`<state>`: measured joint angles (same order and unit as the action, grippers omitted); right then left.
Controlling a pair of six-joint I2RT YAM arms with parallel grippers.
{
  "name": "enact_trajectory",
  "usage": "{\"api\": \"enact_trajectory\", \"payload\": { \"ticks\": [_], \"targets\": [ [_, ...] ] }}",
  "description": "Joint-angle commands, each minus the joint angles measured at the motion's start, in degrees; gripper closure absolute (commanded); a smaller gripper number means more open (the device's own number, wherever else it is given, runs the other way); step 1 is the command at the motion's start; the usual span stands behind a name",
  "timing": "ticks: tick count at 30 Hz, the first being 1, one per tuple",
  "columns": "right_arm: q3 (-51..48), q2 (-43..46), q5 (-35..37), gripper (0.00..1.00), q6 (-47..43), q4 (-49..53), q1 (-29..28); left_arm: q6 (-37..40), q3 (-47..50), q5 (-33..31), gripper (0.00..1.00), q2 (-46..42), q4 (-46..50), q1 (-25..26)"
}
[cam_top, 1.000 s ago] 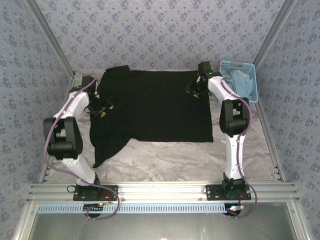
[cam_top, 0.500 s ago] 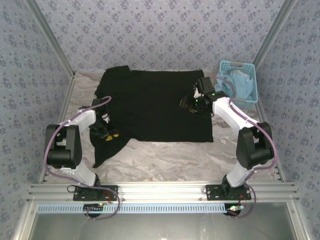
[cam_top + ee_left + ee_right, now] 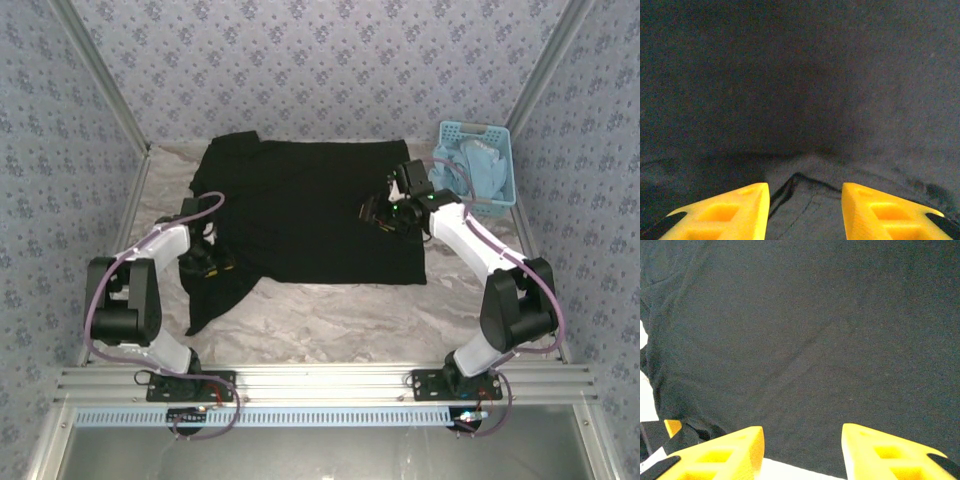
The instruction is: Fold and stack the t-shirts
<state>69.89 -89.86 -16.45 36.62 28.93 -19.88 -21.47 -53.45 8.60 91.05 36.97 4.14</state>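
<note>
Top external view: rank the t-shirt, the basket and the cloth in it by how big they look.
1. t-shirt, by far the largest.
2. basket.
3. cloth, which lies in the basket and covers less area than it does.

Large black short-sleeved cloth t-shirt [image 3: 320, 215]: underside lies against the crinkled white-covered table [image 3: 330, 320], unseen. The left gripper [image 3: 206, 263] is dark on dark from above (jaw gap too small to read there). Left wrist view: yellow plastic fingers [image 3: 725, 212] cut by the bottom edge, the shirt cut off on every side. Right wrist view: the right gripper [image 3: 802, 447] is likewise cropped at the bottom. Small yellow piece [image 3: 673, 426] at lower left, half-hidden behind a cloth fold, unidentifiable. Light blue plastic basket [image 3: 484, 160]: pale blue contents, a crumpled cloth.
</note>
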Motion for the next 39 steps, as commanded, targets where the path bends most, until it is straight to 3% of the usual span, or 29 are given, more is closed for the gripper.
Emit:
{"api": "enact_trajectory", "payload": {
  "ticks": [1, 17, 27, 39],
  "targets": [
    [-0.63, 1.57, -1.39, 0.53, 0.38, 1.56, -0.41, 1.42, 0.55, 1.69, 0.61, 2.13, -1.82, 0.25],
    [-0.37, 1.22, -1.63, 0.56, 0.22, 2.23, 0.07, 0.06, 1.16, 1.8, 0.99, -2.55, 3.25, 1.11],
    [-0.37, 1.27, -0.97, 0.57, 0.03, 2.77, 0.42, -1.69, 0.87, 4.91, 1.0, -6.91, 10.02, 3.99],
    [-3.15, 3.47, 1.6, 0.58, -0.03, 8.07, 1.05, -13.83, 4.18, 14.16, 1.0, -15.21, 16.72, 20.59]
  ]
}}
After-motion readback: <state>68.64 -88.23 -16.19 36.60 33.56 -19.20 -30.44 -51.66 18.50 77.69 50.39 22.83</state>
